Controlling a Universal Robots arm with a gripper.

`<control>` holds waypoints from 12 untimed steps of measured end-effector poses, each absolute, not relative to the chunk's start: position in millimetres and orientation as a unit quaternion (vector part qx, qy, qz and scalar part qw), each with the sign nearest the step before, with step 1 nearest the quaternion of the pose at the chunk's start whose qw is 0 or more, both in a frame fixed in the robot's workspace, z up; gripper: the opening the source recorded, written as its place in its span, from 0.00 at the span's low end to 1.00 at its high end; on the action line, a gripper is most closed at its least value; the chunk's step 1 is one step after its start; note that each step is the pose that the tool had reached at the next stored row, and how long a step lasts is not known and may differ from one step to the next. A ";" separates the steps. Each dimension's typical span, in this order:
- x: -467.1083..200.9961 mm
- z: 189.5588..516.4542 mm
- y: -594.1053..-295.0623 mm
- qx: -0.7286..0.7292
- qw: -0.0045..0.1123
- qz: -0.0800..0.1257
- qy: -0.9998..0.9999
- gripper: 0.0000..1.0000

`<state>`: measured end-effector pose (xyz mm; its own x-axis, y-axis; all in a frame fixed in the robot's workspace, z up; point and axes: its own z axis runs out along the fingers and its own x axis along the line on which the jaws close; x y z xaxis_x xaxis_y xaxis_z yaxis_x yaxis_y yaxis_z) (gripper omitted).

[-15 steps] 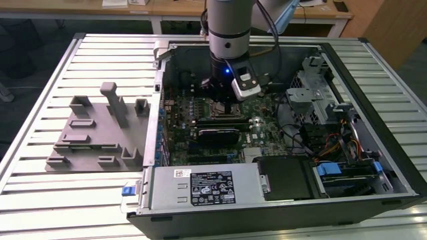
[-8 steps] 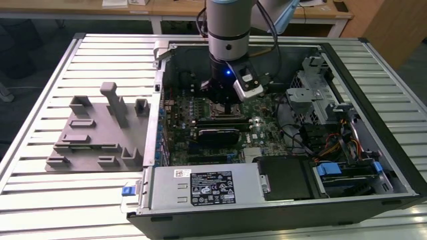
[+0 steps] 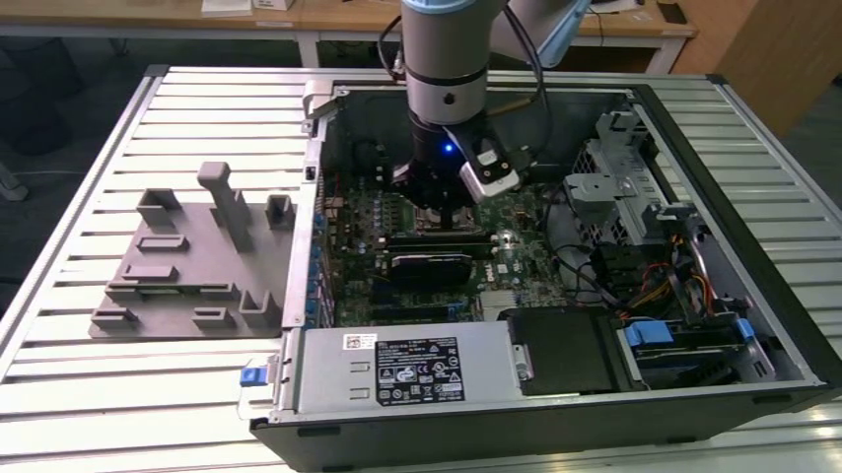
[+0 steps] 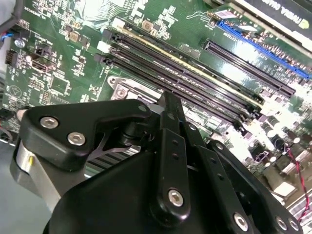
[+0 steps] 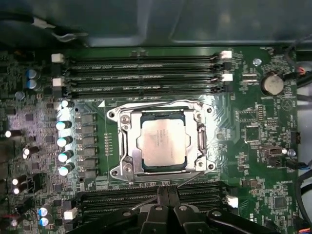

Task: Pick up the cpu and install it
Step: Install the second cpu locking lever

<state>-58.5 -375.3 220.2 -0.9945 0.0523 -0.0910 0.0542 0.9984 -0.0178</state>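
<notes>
Your black jaws (image 5: 168, 214) look drawn together with nothing between them, hovering just beside the silver socket frame (image 5: 120, 161). The flat silver square cpu (image 5: 161, 145) already sits inside that frame; keep clear and confirm it lies flush.

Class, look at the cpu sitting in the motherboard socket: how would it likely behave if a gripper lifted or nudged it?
The cpu is a thin flat square with a metal top, so it is probably stiff and light, and unlikely to roll. That smooth top may be slippery. It lies framed by the socket bracket, so a sideways nudge would probably not shift it.
</notes>
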 end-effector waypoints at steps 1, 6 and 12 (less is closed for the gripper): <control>-59.0 219.3 -375.6 0.023 0.045 -0.010 0.999 0.11; -61.0 214.8 -376.6 0.001 0.045 -0.009 0.999 0.11; -61.2 214.6 -376.6 -0.002 0.045 -0.009 0.999 0.11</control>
<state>-61.2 -376.6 214.6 -0.9960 -0.0049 -0.0893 -0.0033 0.9998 -0.0180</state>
